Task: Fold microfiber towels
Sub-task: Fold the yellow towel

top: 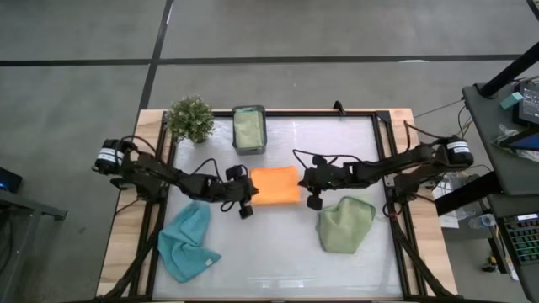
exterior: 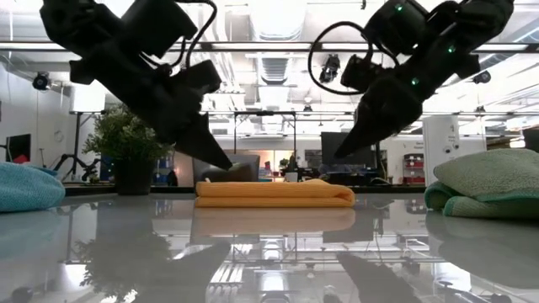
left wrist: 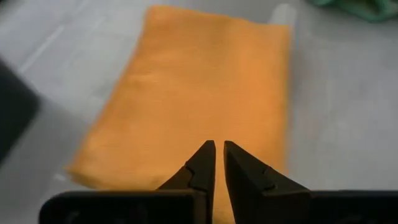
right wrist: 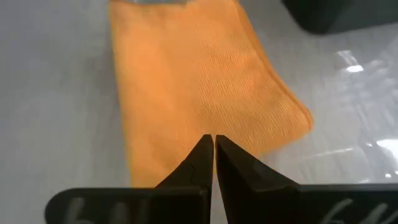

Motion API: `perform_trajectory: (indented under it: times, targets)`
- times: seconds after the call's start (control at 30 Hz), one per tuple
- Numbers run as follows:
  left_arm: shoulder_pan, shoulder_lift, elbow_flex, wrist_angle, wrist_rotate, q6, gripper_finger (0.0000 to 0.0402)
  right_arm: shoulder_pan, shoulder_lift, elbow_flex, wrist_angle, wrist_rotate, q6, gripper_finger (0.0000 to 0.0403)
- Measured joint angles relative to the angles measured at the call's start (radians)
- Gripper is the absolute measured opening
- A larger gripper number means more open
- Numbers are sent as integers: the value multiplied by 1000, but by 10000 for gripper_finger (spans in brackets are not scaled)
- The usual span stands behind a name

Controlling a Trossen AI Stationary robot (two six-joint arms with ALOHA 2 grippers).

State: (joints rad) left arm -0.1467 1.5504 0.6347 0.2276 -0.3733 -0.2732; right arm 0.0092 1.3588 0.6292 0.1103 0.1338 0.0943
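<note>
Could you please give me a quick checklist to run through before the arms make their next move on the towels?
1. Orange towel lies folded flat at the table's middle: ok.
2. Left gripper shut, at the orange towel's left end, holding nothing: ok.
3. Right gripper shut, at its right end, holding nothing: ok.
4. Both sets of fingertips lifted clear of the orange towel, judged from the low view: ok.
5. Blue towel folded: not ok, it lies crumpled front left.
6. Green towel folded: not ok, it lies bunched front right.
</note>
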Motion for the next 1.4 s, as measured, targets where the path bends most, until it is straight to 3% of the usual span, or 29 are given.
perform_trajectory:
  times: [0.2, 0.77, 1.13, 1.4]
  targets:
    - [54, 1, -2, -2, -63, 27, 19, 18, -13, -6, 0, -98, 12, 12]
    - [126, 1, -6, 1, -78, 53, 19, 69, 198, -20, 204, -100, 10, 12]
    - [134, 130, -5, 59, -65, 43, 19, 69, 218, -20, 206, -100, 10, 12]
    - [134, 141, 0, 30, -66, 17, 19, 69, 217, -23, 166, -116, 10, 12]
